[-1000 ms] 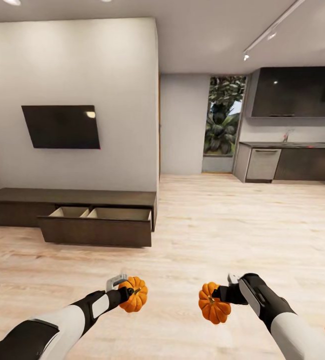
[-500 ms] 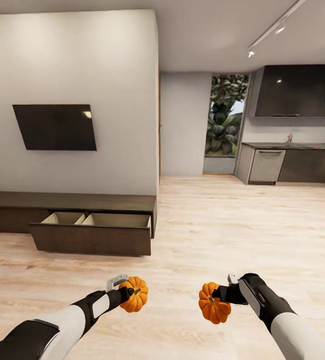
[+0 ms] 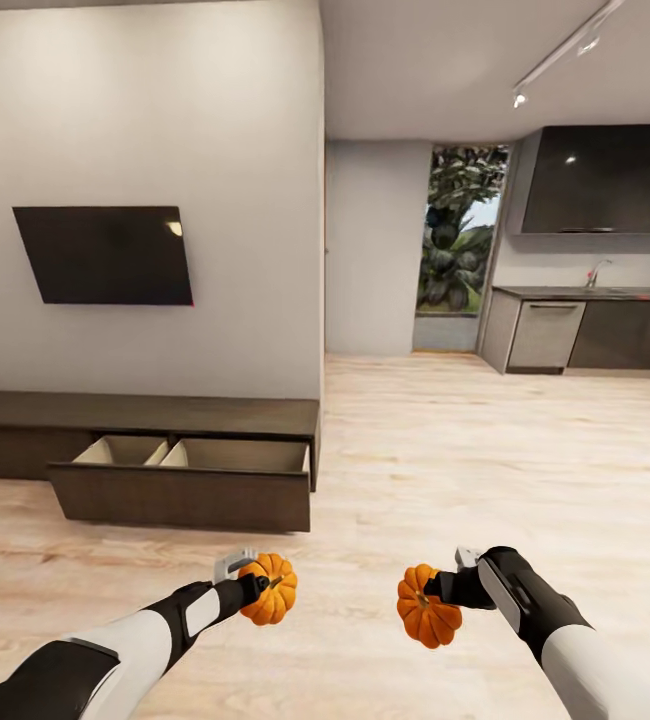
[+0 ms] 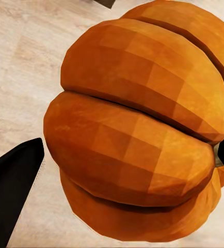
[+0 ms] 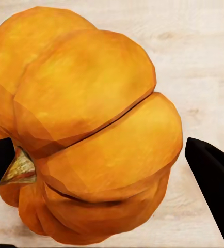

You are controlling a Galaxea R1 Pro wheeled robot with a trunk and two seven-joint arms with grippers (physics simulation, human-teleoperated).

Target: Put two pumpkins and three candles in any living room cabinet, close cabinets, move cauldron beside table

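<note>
Both pumpkins look light, stiff and kinda slick to me, so pinching across the ribs seems right; left end effector [image 3: 257, 580] clamps the left pumpkin [image 3: 269, 589] at 7 o'clock, right end effector [image 3: 443, 588] clamps the right pumpkin [image 3: 427, 606] at 5; arms low, forward; cabinet [image 3: 165, 435] drawer open at 9.

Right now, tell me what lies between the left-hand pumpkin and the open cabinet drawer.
Head view: bare wooden floor between the left gripper's pumpkin and the cabinet's open drawer.
</note>
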